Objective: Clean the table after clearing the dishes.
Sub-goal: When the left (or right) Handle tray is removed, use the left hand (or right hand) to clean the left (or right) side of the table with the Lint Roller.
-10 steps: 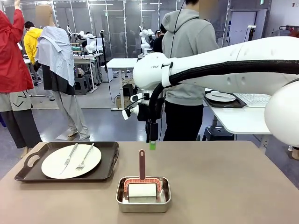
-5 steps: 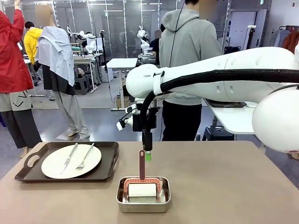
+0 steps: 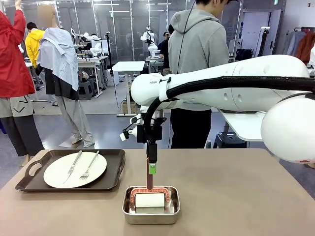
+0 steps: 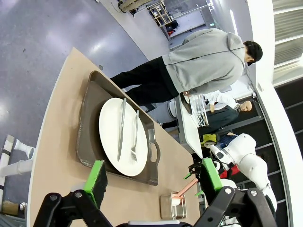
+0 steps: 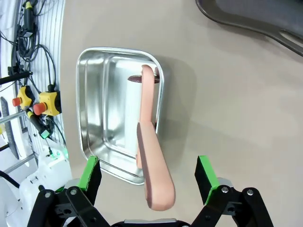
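Now my right claw (image 3: 152,168) hangs wide open at the lower middle of the frame, a green pad (image 5: 90,176) on each side of the roller's pink handle (image 5: 150,156), holding nothing yet; the handle stands up from the steel pan (image 3: 150,218), easy to grasp. The plate (image 3: 56,176) with cutlery (image 3: 81,164) sits on its tray (image 3: 116,172) on the table (image 3: 236,196), lower left.

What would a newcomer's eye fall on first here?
The big white right arm spans the front view, its open gripper straddling the pink handle of a roller in the steel pan. Left of it, a brown tray holds a white plate, knife and fork.
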